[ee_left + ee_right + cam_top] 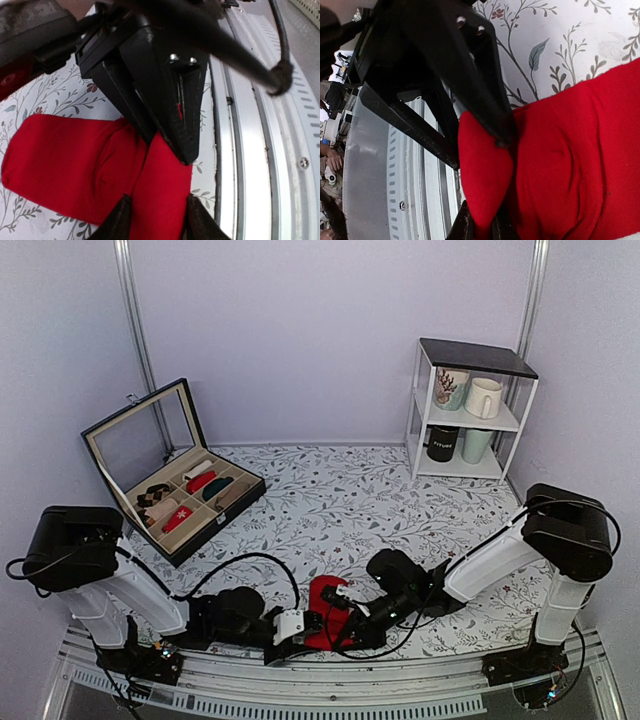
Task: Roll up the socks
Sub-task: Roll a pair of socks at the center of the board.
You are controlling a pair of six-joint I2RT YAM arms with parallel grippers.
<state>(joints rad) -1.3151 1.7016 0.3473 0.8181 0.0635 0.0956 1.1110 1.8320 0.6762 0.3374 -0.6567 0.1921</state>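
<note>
The socks [322, 598] lay at the lower centre of the top view, on the floral tablecloth [340, 500] just above the metal rail [420, 680]. The left gripper [157, 220] was closing on a thick red fold at the bottom of its frame. The right gripper [482, 227] pinched the same bunched end (the two nearly touching). To roll well, both should probably turn together, keeping the fold tight.

The right gripper [481, 224] pinches a bunched fold of the socks [580, 165] between its fingers [462, 227], at the floral surface's [560, 45] edge beside a metal rail [420, 170]; the black left gripper [477, 147] is closing on the same fold from the opposite side.
</note>
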